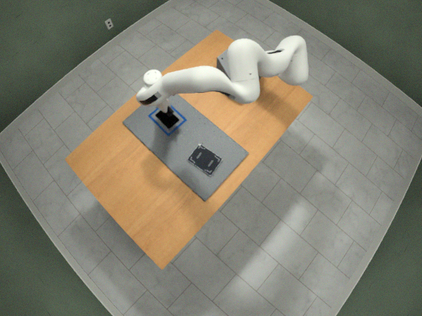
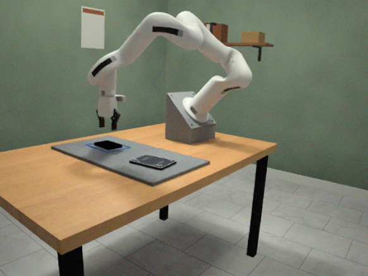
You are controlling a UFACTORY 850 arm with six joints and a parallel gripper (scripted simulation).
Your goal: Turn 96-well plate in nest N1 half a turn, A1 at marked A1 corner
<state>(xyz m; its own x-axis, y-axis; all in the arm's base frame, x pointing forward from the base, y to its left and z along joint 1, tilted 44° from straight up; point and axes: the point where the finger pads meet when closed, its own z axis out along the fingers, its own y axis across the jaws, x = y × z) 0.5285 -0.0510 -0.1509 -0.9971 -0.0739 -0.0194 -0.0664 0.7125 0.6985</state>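
Observation:
The black 96-well plate (image 1: 170, 125) (image 2: 108, 145) lies flat inside a blue-outlined rectangle (image 1: 167, 133) (image 2: 91, 146) at the far end of the grey mat (image 1: 232, 151) (image 2: 190, 164). The dark plate nest (image 1: 204, 159) (image 2: 153, 161) with white locator marks sits further along the mat, with nothing in it. My gripper (image 1: 168, 114) (image 2: 107, 126) is open and empty, pointing down. It hangs well above the plate. The plate's cut-off corner is too small to make out.
The mat lies on a wooden table (image 1: 145, 214) (image 2: 95, 202). The arm's grey wedge base (image 1: 222, 64) (image 2: 181, 117) stands at the table's back edge. A wall shelf (image 2: 250, 44) with boxes is far behind.

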